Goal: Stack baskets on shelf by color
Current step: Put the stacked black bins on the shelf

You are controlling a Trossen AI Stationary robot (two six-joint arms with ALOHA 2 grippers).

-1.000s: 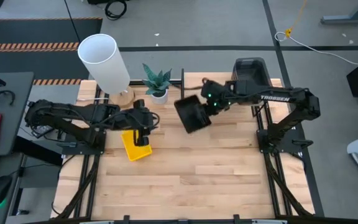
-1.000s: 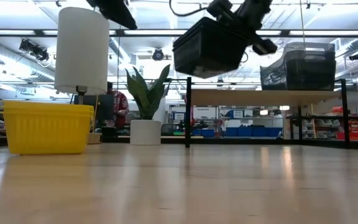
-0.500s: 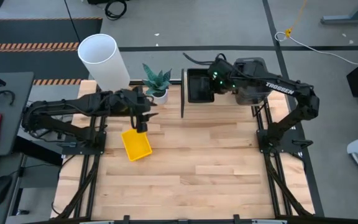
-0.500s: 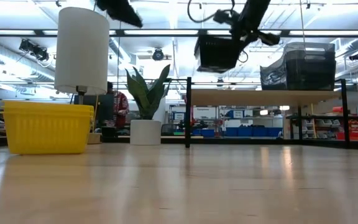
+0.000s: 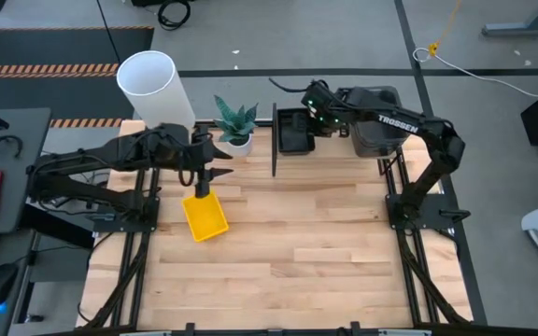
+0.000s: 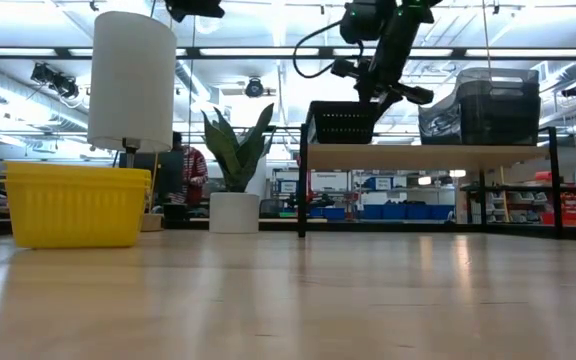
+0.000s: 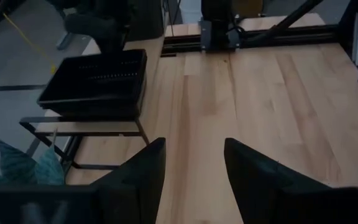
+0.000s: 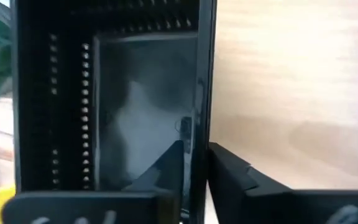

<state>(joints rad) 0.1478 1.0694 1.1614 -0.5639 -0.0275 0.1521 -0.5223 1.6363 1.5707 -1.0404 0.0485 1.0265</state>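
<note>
**Black mesh basket set at the shelf's left end**

The right hand [image 5: 308, 119] straddled one wall of the black mesh basket [image 6: 342, 122], which rested on the shelf [image 6: 438, 155] at its end nearer the plant [image 5: 236, 123]. The right wrist view showed one finger [image 8: 166, 168] inside the wall and one outside, slightly parted; whether they still pinched it could not be told. The grey baskets [image 5: 376, 117] stood stacked at the shelf's other end. The left hand [image 5: 201, 177] hung with fingers apart above the yellow basket [image 5: 204, 216] on the desk [image 5: 325, 252].

Risk: if the hand lifted before the fingers cleared the wall, the basket could be dragged off the shelf edge.

The low view showed the basket seated flat on the board. The high view showed most of it too, as the arm covered only its right edge.
</note>
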